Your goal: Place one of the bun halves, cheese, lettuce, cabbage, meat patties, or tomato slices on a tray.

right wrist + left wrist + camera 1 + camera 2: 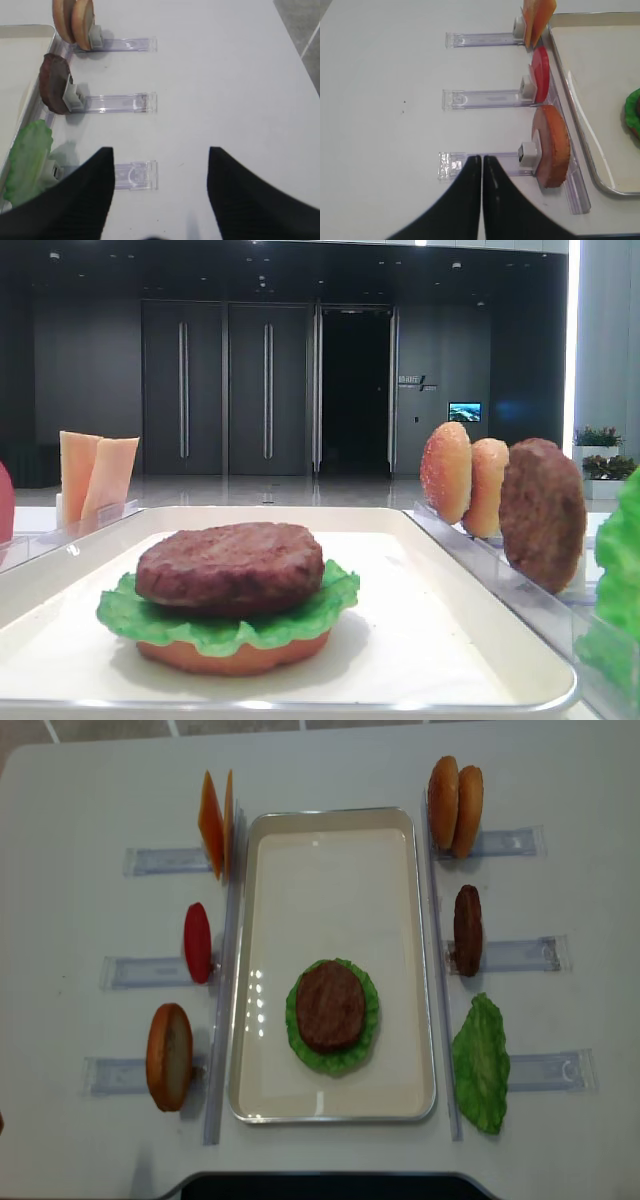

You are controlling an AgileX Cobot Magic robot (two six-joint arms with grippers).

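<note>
On the cream tray (pixel 330 850) lies a stack: a bun half (pixel 232 656), lettuce (pixel 128 616) and a meat patty (pixel 330 1005) on top. Two bun halves (pixel 455 805), a second patty (pixel 467 930) and a lettuce leaf (pixel 482 1065) stand in racks to the right. Cheese (pixel 213 823), a tomato slice (pixel 197 942) and a bun half (pixel 168 1056) stand on the left. My right gripper (pixel 161 152) is open and empty over the table beside the lettuce (pixel 29 160). My left gripper (pixel 482 159) is shut and empty, in front of the bun half's (pixel 551 145) rack.
Clear plastic racks (pixel 134 176) (pixel 475 97) lie on the white table (pixel 570 770) along both long sides of the tray. The table's right edge (pixel 299 47) shows in the right wrist view, with grey floor beyond.
</note>
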